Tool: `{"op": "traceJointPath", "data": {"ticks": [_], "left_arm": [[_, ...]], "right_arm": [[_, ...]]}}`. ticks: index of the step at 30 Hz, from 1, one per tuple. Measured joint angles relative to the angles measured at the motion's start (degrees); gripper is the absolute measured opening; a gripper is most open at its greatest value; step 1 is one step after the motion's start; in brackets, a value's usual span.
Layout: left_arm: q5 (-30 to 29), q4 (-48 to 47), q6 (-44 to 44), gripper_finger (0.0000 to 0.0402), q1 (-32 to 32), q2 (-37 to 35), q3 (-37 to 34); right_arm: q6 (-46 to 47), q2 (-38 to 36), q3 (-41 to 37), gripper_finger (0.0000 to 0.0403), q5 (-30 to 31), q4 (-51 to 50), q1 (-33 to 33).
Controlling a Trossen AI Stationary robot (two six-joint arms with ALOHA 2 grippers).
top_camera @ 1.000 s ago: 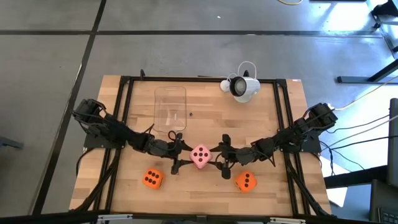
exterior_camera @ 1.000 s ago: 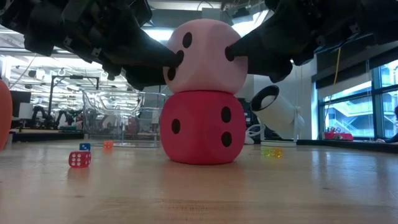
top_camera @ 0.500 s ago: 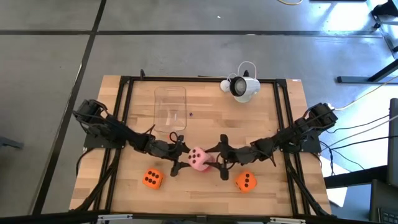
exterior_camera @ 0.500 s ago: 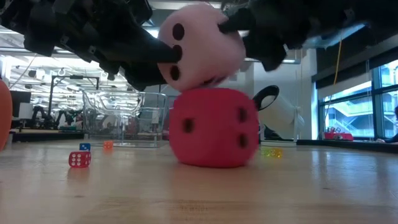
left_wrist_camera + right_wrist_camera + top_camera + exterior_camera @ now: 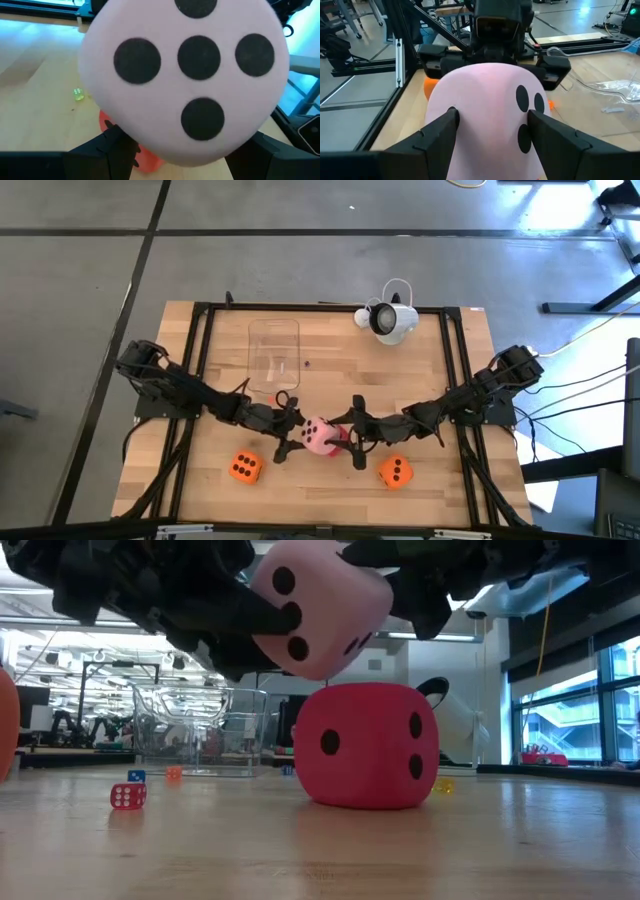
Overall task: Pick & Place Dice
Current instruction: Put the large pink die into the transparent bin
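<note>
I hold one pink die (image 5: 318, 608) between my left gripper (image 5: 289, 433) and my right gripper (image 5: 350, 435), both clamped on its sides. It hangs tilted in the air, just above one red die (image 5: 368, 745) on the table (image 5: 330, 355). Two orange dice lie near the front edge: one (image 5: 244, 468) left, one (image 5: 395, 471) right. I count four large dice

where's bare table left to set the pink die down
Bare wood lies between the clear container and the white camera, and along the near edge between the two orange dice. The middle is crowded: both grippers, left and right, hold the pink die tilted just above the red die.
</note>
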Motion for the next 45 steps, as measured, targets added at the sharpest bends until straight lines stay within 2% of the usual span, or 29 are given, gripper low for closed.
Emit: {"op": "traceJointPath", "data": {"ticks": [5,12,21,27,40,45], "left_arm": [[-1.4,-7.3,0.0,0.0253,0.0,-5.1,0.0],[-1.8,-9.1,0.4,0.0253,0.0,-8.2,0.0],[-2.1,-12.8,2.5,0.0253,0.0,-12.8,0.0],[-4.4,-20.2,3.4,0.0253,0.0,-20.4,0.0],[-12.3,-34.6,10.1,0.0253,1.0,-35.3,0.3],[-10.7,-37.6,11.3,0.0253,5.6,-38.9,0.4]], "right_arm": [[-0.2,0.0,-0.1,0.0242,0.2,-0.6,0.0],[-0.5,0.0,0.3,0.0242,0.2,2.7,-0.5],[-4.7,0.0,6.4,0.0242,1.7,-0.8,-0.9],[-5.2,-0.1,9.0,0.0242,1.3,-2.7,-2.7],[-7.4,0.1,14.7,0.0242,-5.4,-3.7,-10.6],[-7.5,0.1,15.9,0.0242,-7.8,-2.7,-14.6]]}}
